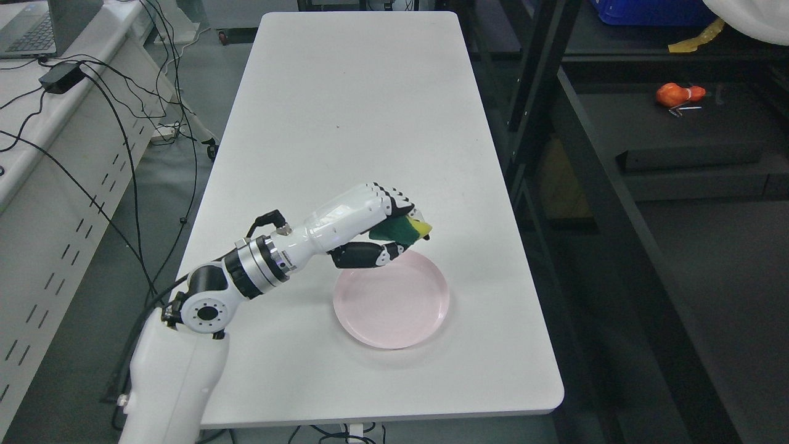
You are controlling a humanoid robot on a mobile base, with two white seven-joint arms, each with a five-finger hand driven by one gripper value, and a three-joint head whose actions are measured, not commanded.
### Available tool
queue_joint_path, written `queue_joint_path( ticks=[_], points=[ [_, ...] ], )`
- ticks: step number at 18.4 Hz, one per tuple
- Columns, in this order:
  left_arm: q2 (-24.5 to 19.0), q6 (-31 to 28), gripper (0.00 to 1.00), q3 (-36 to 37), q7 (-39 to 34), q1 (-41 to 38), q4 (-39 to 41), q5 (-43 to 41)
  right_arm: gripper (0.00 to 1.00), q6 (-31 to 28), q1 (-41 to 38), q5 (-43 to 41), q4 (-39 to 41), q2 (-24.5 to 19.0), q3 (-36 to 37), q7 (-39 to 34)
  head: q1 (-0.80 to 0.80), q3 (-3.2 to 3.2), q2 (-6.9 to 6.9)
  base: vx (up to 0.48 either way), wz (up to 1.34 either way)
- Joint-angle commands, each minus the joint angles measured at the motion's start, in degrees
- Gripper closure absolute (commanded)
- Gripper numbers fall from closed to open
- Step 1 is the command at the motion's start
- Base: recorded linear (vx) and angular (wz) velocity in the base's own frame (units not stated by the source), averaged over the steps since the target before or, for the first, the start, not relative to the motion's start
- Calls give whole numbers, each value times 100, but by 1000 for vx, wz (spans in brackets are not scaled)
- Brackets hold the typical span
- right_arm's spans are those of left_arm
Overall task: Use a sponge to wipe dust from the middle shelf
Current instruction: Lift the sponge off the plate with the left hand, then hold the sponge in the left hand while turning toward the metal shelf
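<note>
My left hand (394, 229) comes in from the lower left and hovers over the far rim of a pink plate (394, 308) on the white table (345, 111). Its fingers are curled around a green and yellow sponge (404, 227), which pokes out to the right of the hand. A dark metal shelf unit (616, 203) stands to the right of the table, its dark middle board (696, 142) well apart from the hand. The right arm does not show.
An orange object (678, 94) and small metal bits lie on the shelf board. A blue bin (647, 11) sits on the level above. A grey desk (55, 123) with a laptop, a power brick and cables stands at the left.
</note>
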State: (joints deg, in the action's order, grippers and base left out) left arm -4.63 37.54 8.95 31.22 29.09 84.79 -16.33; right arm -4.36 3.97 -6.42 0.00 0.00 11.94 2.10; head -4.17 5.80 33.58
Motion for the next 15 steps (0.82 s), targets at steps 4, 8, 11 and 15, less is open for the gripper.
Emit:
queue_joint_path(
  ticks=[4,8,11,15],
  points=[
    [363,-414,96,-386,-2179,-1079,37,2799,0,-3,-1,0,100,100,2,1,0,0,0,-32,-19],
    [363,-406,96,-403,-2261,-1563,133,3153,0,-3,-1,0,100,100,-7,1,0,0,0,-95,-7],
    [363,-388,96,-394,-2261,-1871,292,3232,0,-3,-1,0,100,100,2,1,0,0,0,-141,0],
    [363,-344,95,-359,-2252,-2030,362,3232,0,-3,-1,0,100,100,2,1,0,0,0,-182,-77]
  ],
)
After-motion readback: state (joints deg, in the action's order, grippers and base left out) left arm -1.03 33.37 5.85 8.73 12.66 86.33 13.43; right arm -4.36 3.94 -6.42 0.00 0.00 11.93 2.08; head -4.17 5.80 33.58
